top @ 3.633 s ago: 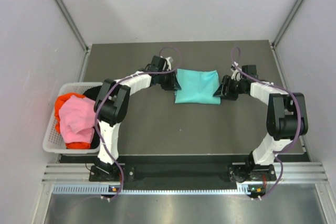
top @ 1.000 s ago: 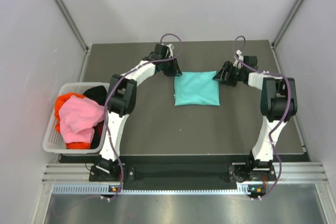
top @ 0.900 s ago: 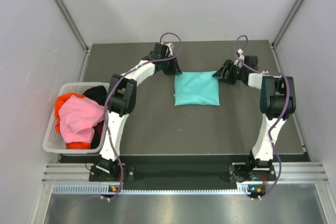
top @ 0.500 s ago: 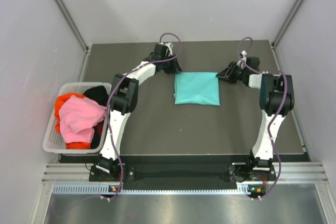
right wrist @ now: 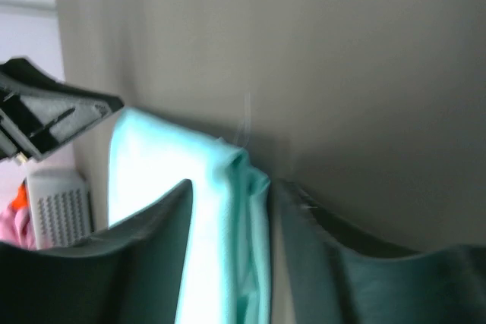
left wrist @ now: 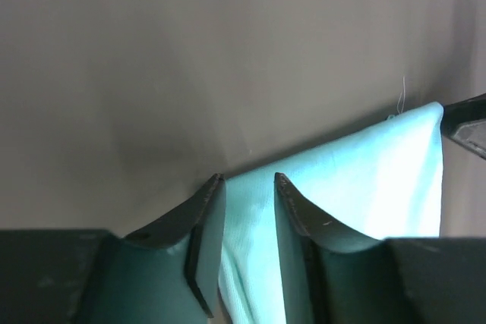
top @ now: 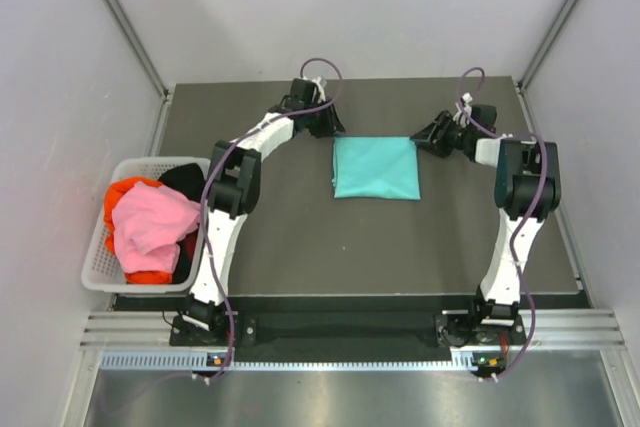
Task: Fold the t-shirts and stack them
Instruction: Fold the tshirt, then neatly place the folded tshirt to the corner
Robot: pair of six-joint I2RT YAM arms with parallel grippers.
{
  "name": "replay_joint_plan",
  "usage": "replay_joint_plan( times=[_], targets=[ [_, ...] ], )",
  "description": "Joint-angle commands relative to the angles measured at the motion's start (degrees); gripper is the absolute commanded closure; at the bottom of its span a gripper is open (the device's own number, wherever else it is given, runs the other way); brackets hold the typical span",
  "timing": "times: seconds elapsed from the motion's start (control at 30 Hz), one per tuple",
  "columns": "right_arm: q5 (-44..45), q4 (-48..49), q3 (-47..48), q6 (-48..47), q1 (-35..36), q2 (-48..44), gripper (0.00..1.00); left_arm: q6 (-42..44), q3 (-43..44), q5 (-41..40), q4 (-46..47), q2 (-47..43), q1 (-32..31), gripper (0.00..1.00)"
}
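Note:
A teal t-shirt (top: 375,168) lies folded into a flat rectangle at the middle of the dark table. My left gripper (top: 331,131) is at its far left corner and my right gripper (top: 417,140) at its far right corner. In the left wrist view the fingers (left wrist: 209,210) close on the teal cloth (left wrist: 364,172) at its edge. In the right wrist view bunched teal cloth (right wrist: 152,157) fills the gap between the jaws of the right gripper (right wrist: 231,184). A pink t-shirt (top: 150,222), a red-orange t-shirt (top: 125,190) and a black t-shirt (top: 185,179) lie heaped in the basket.
The white lattice basket (top: 100,237) stands at the table's left edge. Grey walls close in the table at the back and both sides. The table's far edge runs just behind both grippers.
Both grippers moved from the shirt's sides to its far corners. Over the last second they moved slightly farther back, and the shirt still lies as flat as before.

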Motion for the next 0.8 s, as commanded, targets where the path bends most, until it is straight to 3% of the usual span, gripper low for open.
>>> replay_joint_plan(
  times=[0.0, 0.13, 0.33, 0.5, 0.77],
  targets=[
    [0.3, -3.4, 1.1, -2.7, -1.0, -6.0, 0.48, 2.6, 2.3, -1.6, -5.6, -9.4, 0.8, 0.61],
    [-0.3, -8.9, 0.5, -6.7, -0.9, -9.5, 0.41, 4.8, -3.6, -2.1, -7.1, -15.5, 0.9, 0.57],
    [-0.5, -15.8, -2.8, -13.1, -0.7, -12.3, 0.38, 3.1, -20.4, 4.8, -2.6, -23.0, 0.1, 0.55],
    [0.2, -16.6, -7.0, -15.3, -0.5, -14.2, 0.38, 3.3, -30.8, 4.9, 2.1, -26.7, -1.9, 0.55],
    [2.5, -15.5, -14.2, -15.9, -0.2, -18.2, 0.37, 3.9, -32.9, 7.7, 5.8, -22.5, -1.9, 0.52]
  ],
)
